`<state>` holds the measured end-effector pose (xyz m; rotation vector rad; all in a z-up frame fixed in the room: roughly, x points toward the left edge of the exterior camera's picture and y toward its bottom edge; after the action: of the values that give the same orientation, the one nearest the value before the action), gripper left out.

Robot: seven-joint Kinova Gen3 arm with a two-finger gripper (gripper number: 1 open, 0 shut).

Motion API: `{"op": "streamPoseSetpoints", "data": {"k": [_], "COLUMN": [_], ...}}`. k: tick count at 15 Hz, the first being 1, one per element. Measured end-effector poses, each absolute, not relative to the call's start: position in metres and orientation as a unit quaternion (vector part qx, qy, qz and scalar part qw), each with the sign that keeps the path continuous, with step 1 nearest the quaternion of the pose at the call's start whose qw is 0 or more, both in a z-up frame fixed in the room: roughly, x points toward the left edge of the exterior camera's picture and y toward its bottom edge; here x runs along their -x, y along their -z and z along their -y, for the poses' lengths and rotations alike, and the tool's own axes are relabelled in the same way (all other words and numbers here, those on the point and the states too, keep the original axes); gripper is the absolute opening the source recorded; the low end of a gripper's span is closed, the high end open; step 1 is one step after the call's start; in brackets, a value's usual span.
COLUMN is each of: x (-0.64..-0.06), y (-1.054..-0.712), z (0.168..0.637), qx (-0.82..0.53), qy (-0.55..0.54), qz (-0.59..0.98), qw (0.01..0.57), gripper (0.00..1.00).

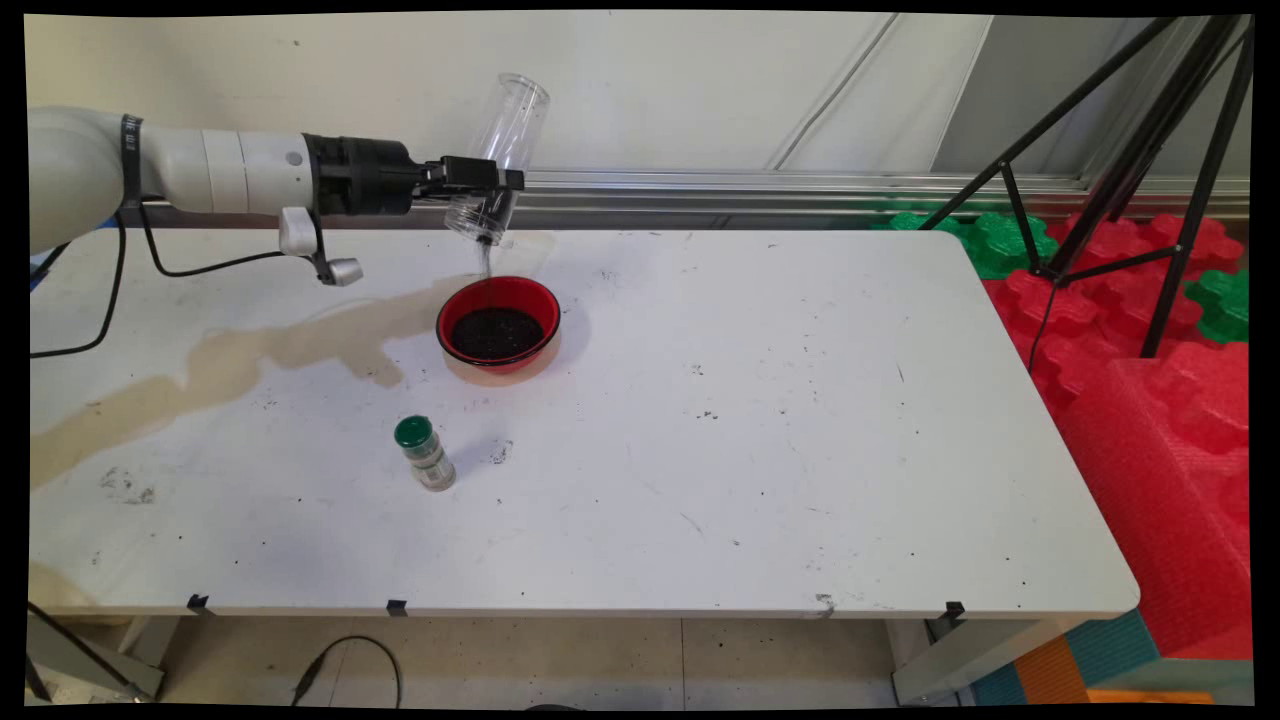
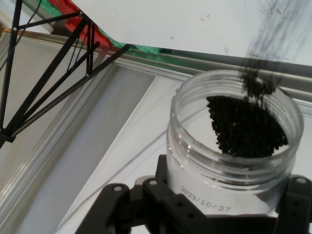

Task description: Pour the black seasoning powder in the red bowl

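Observation:
My gripper (image 1: 492, 190) is shut on a clear plastic jar (image 1: 500, 150), held tipped mouth-down above the far rim of a red bowl (image 1: 498, 322). A thin stream of small black grains falls from the jar's mouth into the bowl, which holds a dark pile of the same grains. In the hand view the clear jar (image 2: 234, 146) fills the lower right, with black grains lying inside its open mouth and sliding out toward the table. A small spice bottle with a green cap (image 1: 425, 453) stands on the table in front of the bowl, apart from it.
The arm's brownish shadow runs across the left part of the white table (image 1: 750, 450). Black grains are scattered over the table. A black tripod (image 1: 1130, 170) stands off the table's far right over red and green foam mats (image 1: 1150, 400). Black cables hang from the arm at the left.

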<state>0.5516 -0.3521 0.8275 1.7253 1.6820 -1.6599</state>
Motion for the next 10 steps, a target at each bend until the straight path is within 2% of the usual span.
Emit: {"op": "streamPoseSetpoints", "data": {"k": [10], "x": [-0.5465], "y": [-0.8211], "z": [0.348], "qx": [-0.603], "qy": [0.567], "qz": [-0.547], "qw": [0.126], "gripper": [0.0]}}
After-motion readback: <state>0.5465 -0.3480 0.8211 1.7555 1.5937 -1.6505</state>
